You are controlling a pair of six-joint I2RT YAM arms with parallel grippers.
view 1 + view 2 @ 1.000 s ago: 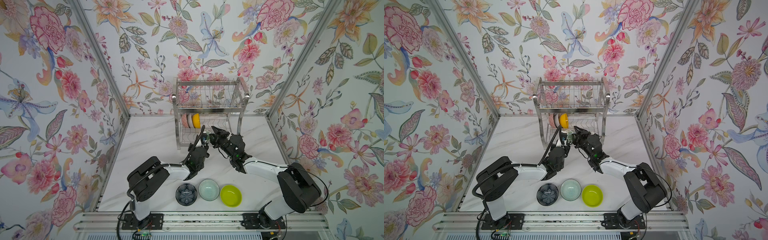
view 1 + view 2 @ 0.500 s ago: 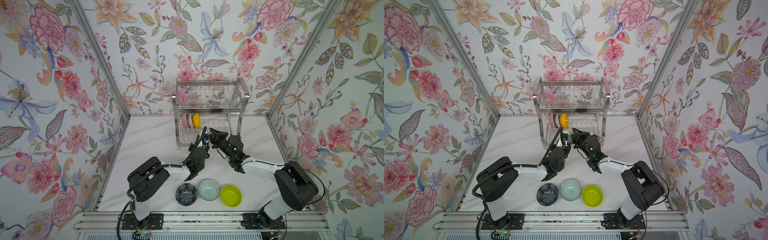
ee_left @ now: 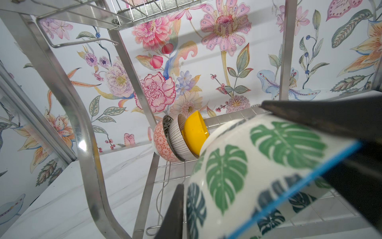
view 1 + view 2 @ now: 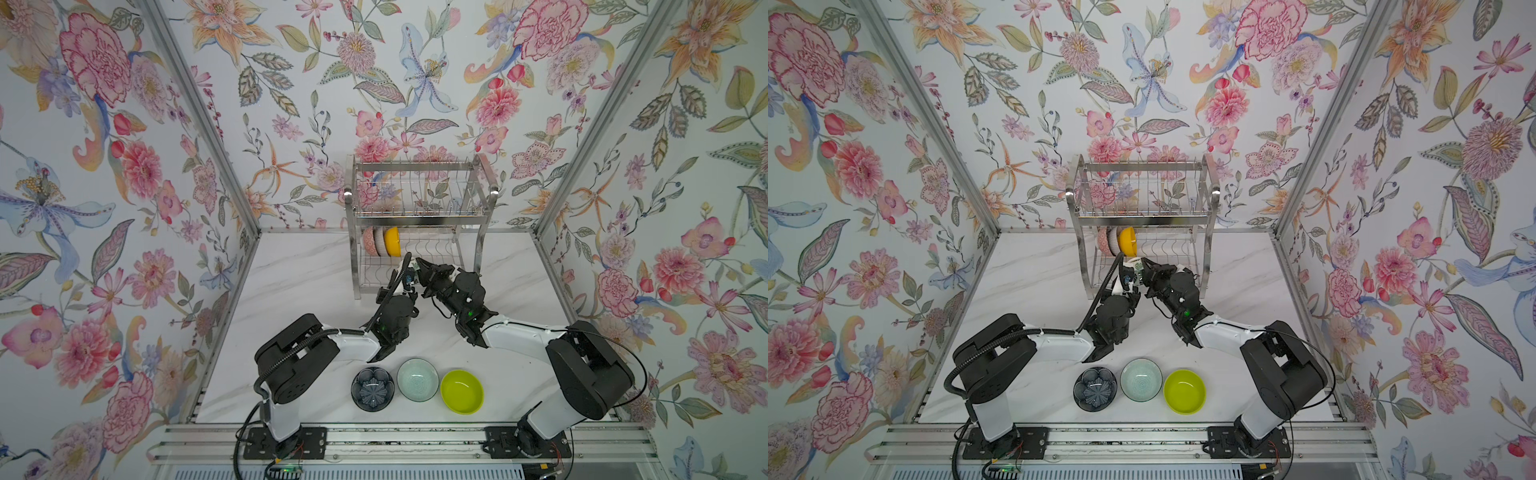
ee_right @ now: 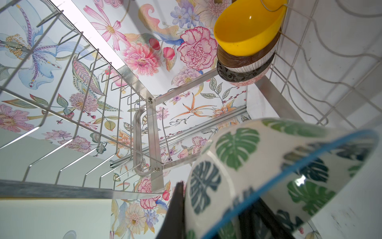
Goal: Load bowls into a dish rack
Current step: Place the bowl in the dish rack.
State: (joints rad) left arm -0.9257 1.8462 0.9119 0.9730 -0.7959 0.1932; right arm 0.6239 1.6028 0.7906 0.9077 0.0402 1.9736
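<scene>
The green leaf-print bowl (image 4: 410, 274) (image 4: 1133, 272) hangs on edge just in front of the dish rack's (image 4: 415, 216) lower tier, held between both arms. My left gripper (image 4: 404, 282) comes at it from below, and its one visible finger (image 3: 175, 211) lies against the outer wall of the bowl (image 3: 258, 165); the other finger is hidden. From the other side my right gripper (image 4: 420, 268) is shut on the blue rim, one finger (image 5: 175, 209) outside the bowl (image 5: 237, 165). A pink bowl (image 4: 368, 241), a striped black-and-white one (image 3: 177, 140) and an orange-yellow one (image 4: 392, 241) stand on edge in the lower tier's left slots.
Three bowls sit in a row at the table's front: dark blue-grey flower-shaped (image 4: 372, 388), pale mint (image 4: 417, 379) and lime green (image 4: 462, 391). The rack's upper tier (image 4: 1142, 195) hangs over the slots, and its curved steel leg (image 3: 82, 134) stands close by. Floral walls enclose three sides.
The right gripper has closed on the leaf-print bowl's rim. The left arm has stayed in place with the bowl.
</scene>
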